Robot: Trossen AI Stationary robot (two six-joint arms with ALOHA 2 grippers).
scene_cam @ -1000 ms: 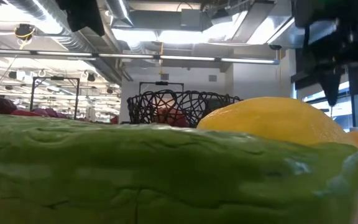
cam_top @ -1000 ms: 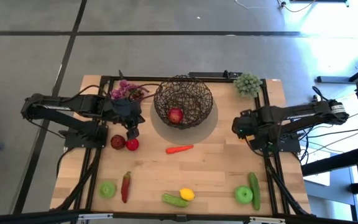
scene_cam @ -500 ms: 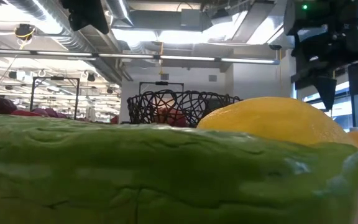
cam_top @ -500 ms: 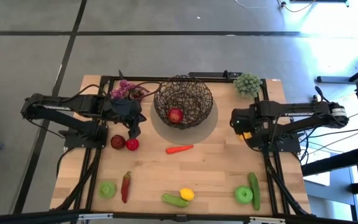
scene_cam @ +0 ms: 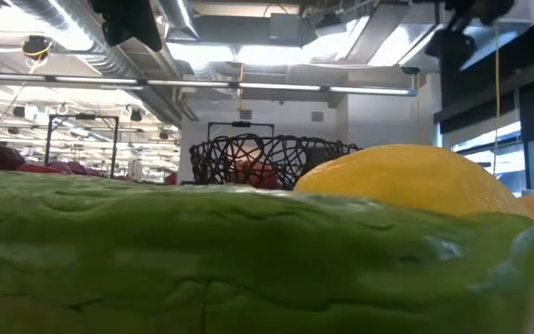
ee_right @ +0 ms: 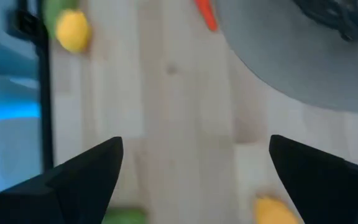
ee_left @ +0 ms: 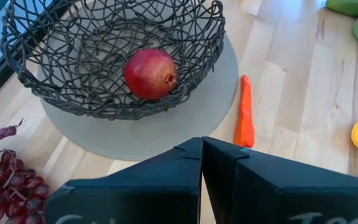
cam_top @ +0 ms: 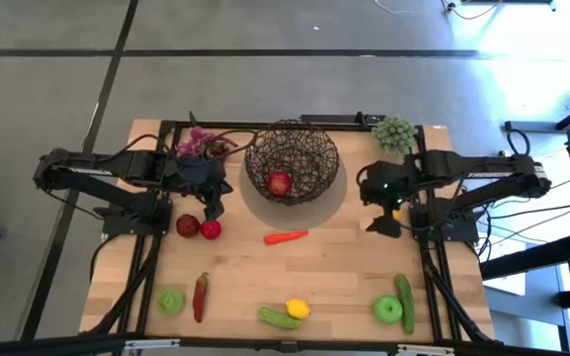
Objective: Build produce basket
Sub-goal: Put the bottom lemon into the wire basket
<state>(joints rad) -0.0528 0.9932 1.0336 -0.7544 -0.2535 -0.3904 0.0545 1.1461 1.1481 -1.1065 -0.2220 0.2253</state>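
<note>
My left claw [ee_left: 201,163] is pressed together beside the round wire basket [ee_left: 73,74]. A smooth red pomegranate [ee_left: 150,73] sits inside. My right claw [ee_right: 191,180] is spread wide over the wooden table [ee_right: 166,93].

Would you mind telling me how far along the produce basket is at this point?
Done: one red fruit lies in the basket. In hand: nothing; the left gripper is shut and empty, the right gripper open above bare table. Left: grapes, two red apples, carrot, chilli, lemon, green apples and cucumbers.

Wooden table [cam_top: 344,257] with scattered produce [cam_top: 285,236]
</note>
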